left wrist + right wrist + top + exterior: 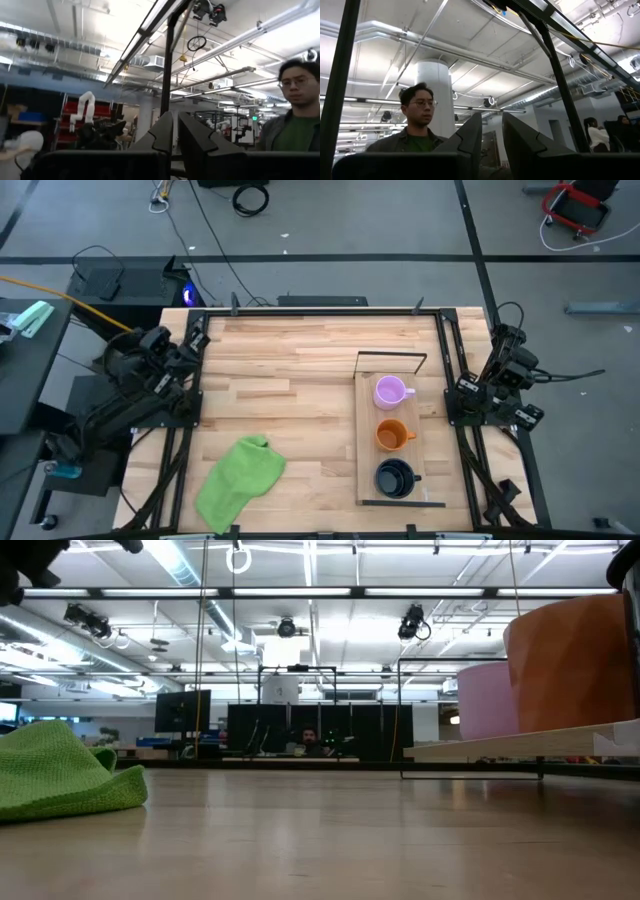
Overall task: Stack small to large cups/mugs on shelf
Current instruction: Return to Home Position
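High view is showing the shelf [365, 450] lying on the right half of the surface [290, 380], its long side running from back to front, and it is carrying all three mugs in a single row. The light purple mug [390, 391] is sitting at the back end, the orange mug [392, 435] is sitting in the middle, and the black mug [395, 478] is sitting at the front end; each is standing upright and apart from its neighbour. Low view is catching the orange mug and the purple one side by side on the raised board. A crumpled green cloth [240, 480] is lying on the surface near the front left, well apart from the shelf. The right arm [495, 385] is resting folded just beyond the surface's right edge, near the shelf but not touching it, and the left arm [150, 370] is resting folded off the left edge, well apart from it. Neither is reaching over the mugs. The right end effector [491, 122] is pointing out into the room with its fingers slightly spread and gripping nothing; a person [420, 125] is standing beyond it. The left end effector [173, 120] is likewise facing the room, its fingers all but pressed together and empty.
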You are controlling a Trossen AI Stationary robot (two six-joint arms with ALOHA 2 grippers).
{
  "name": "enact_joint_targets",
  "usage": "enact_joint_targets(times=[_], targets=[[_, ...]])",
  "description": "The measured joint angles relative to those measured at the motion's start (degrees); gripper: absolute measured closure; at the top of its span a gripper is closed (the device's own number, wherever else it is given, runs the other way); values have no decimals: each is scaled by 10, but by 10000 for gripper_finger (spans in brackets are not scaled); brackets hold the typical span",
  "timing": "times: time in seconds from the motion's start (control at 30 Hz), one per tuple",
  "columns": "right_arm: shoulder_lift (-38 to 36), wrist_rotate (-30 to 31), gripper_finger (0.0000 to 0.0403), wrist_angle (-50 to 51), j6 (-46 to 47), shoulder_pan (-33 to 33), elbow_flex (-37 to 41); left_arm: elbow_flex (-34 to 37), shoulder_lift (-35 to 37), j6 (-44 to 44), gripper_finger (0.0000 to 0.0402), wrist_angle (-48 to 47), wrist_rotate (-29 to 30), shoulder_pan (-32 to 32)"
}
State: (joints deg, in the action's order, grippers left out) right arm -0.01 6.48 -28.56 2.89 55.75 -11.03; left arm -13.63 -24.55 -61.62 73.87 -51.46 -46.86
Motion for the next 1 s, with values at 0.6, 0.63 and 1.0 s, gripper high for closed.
enact_joint_targets(times=[0.6, 0.63, 1.0], targets=[[0, -8, 319, 2, 4, 0, 0, 0, 158, 64, 371, -255, 18, 0], [0, -10, 319, 2, 4, 0, 0, 0, 166, 65, 370, -279, 18, 0], [0, -15, 319, 3, 5, 0, 0, 0, 232, 99, 371, -439, 33, 0]])
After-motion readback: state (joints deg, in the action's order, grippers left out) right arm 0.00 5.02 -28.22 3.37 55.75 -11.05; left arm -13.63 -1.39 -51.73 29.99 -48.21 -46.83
